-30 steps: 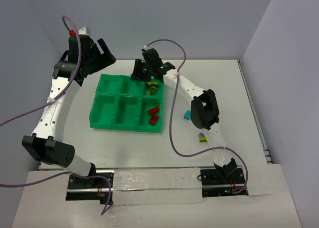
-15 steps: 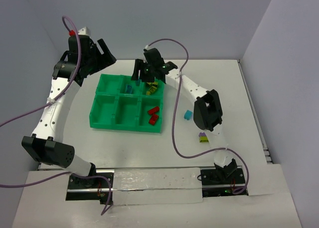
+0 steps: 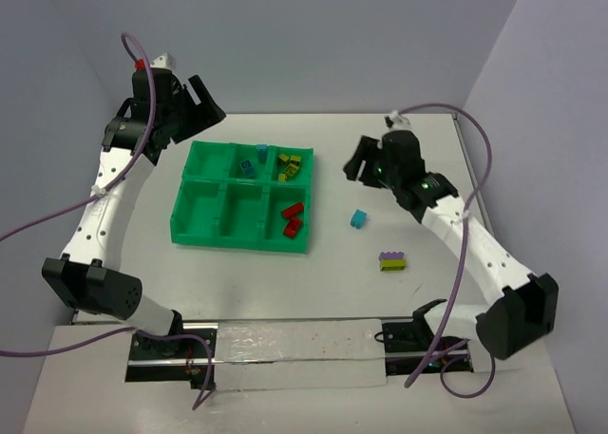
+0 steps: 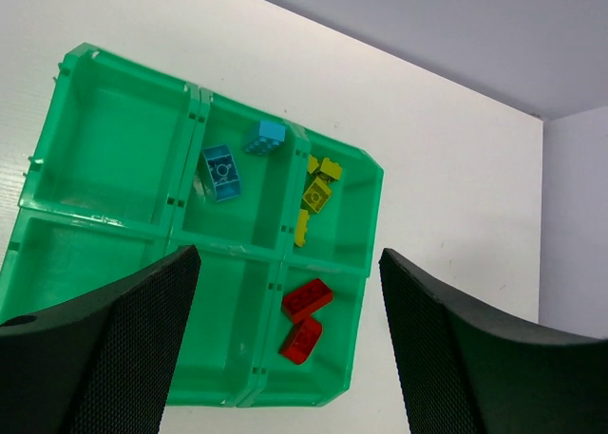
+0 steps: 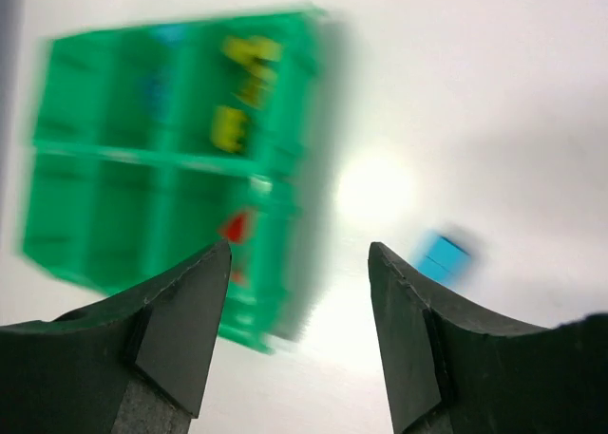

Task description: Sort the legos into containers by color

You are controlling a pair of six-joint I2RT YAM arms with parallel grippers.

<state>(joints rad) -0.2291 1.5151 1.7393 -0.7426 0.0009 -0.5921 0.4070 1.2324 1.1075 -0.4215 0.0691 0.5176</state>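
Two legos left out on the bench (image 3: 313, 292): a cyan brick (image 3: 357, 218) and a purple-topped brick (image 3: 391, 261). The tray (image 3: 228, 239) holds cyan, yellow-green and red, each in its own compartment. Both pairs of jaws stand apart, empty.

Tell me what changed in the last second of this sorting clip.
The right gripper drew back from the far middle compartment and swung right, off the green tray, jaws open. Two blue bricks now lie there, one apparently just dropped. Unchanged: left gripper, red bricks, yellow bricks, loose cyan brick, purple-topped brick.
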